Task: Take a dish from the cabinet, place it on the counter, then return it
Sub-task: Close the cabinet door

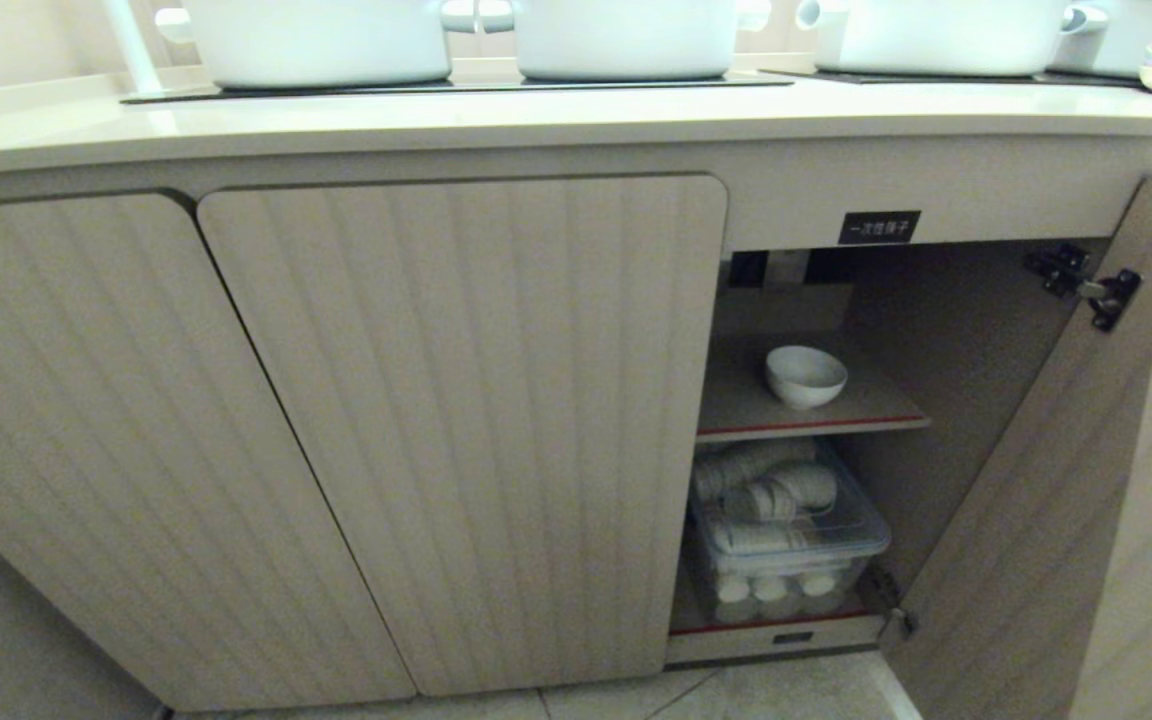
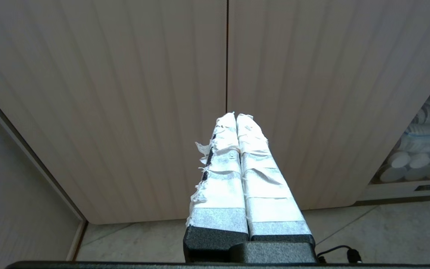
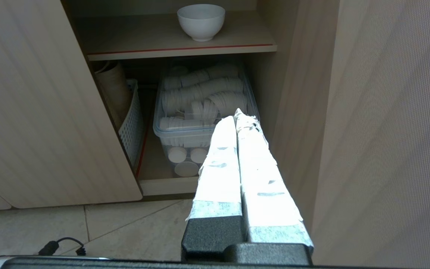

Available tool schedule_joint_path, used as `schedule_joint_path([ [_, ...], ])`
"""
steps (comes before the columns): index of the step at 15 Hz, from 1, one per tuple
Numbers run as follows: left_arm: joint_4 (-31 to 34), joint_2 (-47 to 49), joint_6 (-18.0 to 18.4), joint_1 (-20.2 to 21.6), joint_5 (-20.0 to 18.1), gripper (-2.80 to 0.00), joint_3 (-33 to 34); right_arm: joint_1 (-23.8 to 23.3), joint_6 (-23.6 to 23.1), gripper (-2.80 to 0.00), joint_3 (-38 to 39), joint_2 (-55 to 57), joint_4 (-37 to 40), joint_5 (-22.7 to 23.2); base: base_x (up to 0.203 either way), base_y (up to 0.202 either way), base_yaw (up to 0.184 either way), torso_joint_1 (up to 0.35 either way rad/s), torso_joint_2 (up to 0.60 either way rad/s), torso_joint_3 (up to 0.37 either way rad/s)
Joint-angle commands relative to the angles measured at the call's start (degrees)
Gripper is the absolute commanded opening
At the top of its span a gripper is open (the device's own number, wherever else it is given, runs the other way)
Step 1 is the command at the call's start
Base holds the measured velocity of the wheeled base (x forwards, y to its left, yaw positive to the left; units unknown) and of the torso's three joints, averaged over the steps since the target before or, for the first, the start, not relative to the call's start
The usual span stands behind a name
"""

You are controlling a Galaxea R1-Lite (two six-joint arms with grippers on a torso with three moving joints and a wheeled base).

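A small white bowl point(image 1: 805, 376) is seen upright on the red-edged upper shelf point(image 1: 871, 412) inside the open cabinet point(image 1: 456, 420), below the cream counter point(image 1: 536, 115). A clear lidded bin point(image 1: 841, 545) of white cups is stored underneath. The left gripper point(image 2: 236, 116) and right gripper point(image 3: 237, 114) are held low outside, tape-wrapped jaws pressed together, holding nothing.
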Motion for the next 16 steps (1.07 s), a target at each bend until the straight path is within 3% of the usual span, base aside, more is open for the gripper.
schedule_joint_path([
  [1,0.0,0.0,0.0,0.0,0.0,-2.80,0.0,0.0,0.0,-2.80,0.0,0.1,0.0,0.0,0.000,0.000,0.000,0.000,0.00,0.000],
  [16,0.0,0.0,0.1,0.0,0.0,-2.80,0.0,0.0,0.1,-2.80,0.0,0.1,0.0,-0.1,0.000,0.000,0.000,0.000,0.00,0.000],
])
